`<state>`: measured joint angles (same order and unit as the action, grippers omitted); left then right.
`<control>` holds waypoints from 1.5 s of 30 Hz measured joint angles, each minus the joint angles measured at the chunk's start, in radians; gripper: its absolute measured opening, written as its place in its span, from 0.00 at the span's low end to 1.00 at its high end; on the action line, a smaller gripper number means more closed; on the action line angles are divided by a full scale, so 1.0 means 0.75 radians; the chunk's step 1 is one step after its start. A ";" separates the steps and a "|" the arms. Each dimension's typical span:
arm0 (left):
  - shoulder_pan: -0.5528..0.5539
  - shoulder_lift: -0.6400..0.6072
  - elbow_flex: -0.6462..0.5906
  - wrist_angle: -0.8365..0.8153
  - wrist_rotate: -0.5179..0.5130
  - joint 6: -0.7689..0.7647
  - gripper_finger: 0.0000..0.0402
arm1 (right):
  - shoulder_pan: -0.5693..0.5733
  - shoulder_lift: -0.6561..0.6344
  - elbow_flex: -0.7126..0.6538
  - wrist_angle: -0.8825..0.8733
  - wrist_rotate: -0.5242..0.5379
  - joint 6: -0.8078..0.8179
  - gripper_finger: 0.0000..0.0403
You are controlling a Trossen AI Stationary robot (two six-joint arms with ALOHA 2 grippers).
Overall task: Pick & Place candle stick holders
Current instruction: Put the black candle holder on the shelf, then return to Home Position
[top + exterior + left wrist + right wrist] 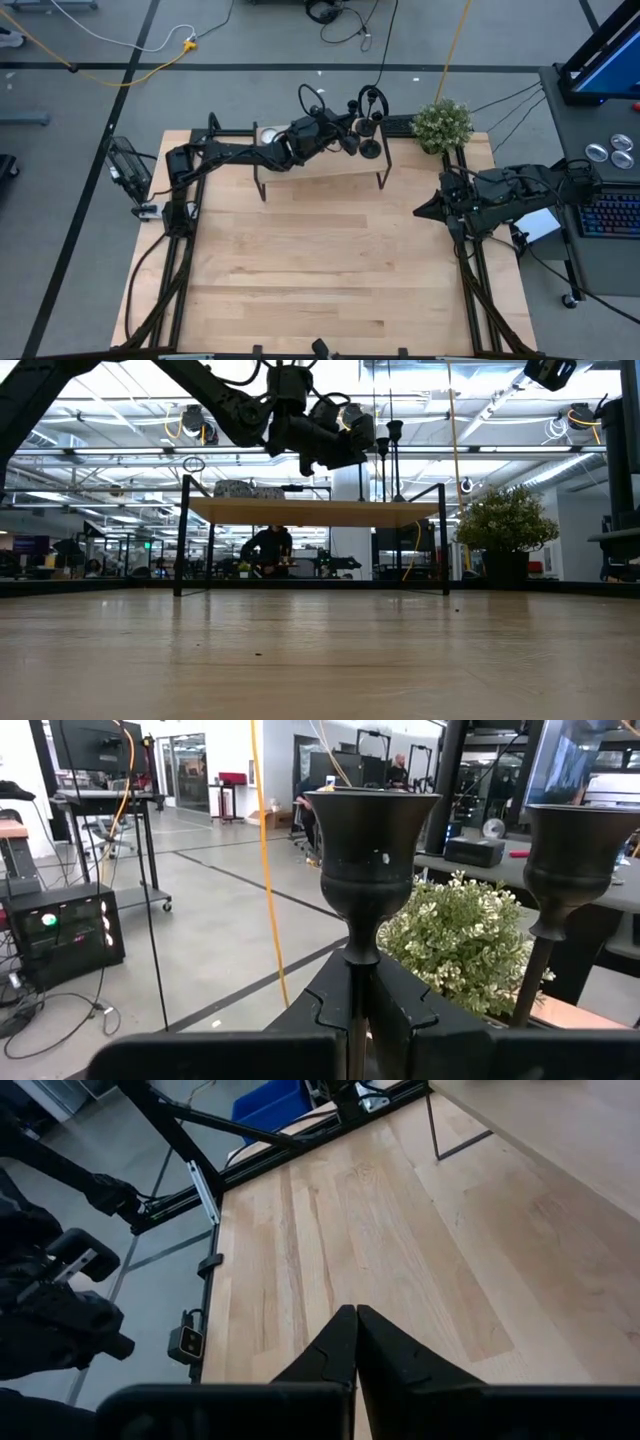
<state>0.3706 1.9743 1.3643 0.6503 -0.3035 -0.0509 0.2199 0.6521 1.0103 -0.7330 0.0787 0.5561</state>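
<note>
dark fingers of my left gripper (pixel 362 1020) sit right at the lens, pinched together on the thin stem of a black metal candlestick holder with a flared cup (pixel 377 855). gripping high on the stem keeps the cup upright and the round base free underneath, which i judge is what a clean set-down needs.

in the high view this held holder (pixel 352 128) is over the far right part of the raised light-wood shelf on thin black legs (pixel 320 170), near its back edge. a second black holder (pixel 369 148) stands on the shelf just beside mine, and the left wrist view shows its cup (pixel 583 850) close alongside. that's the main obstacle: a sideways drift could knock it over. a small round white thing (pixel 268 135) sits on the shelf's far left, well apart. can't make out a third holder for sure.

bushy green potted plant (pixel 442 124) stands off the shelf's right end, near but not touching.

my right gripper (pixel 421 211) waits at the right edge of the pale wooden table (pixel 320 290), fingers pressed together on nothing, pointing across bare boards.

people are at desks in the room beyond, far from the work.
</note>
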 joint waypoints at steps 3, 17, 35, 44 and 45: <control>-0.001 0.000 0.000 -0.012 -0.010 -0.003 0.04 | -0.001 0.000 0.000 0.000 0.000 0.000 0.00; -0.007 -0.001 -0.003 -0.107 -0.019 0.010 0.22 | 0.000 0.000 0.000 0.001 0.000 -0.003 0.00; -0.038 -0.081 -0.002 -0.317 -0.172 0.182 0.51 | 0.000 0.000 0.000 0.005 -0.001 -0.004 0.00; -0.092 -0.248 -0.003 -0.599 -0.228 0.191 0.57 | -0.001 -0.016 0.000 -0.007 0.003 -0.080 0.00; -0.103 -0.272 -0.002 -0.639 -0.228 0.191 0.57 | 0.000 -0.023 0.000 -0.006 0.004 -0.089 0.00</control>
<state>0.2934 1.7707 1.3626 0.1713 -0.4744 0.0926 0.2197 0.6351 1.0103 -0.7376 0.0818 0.4892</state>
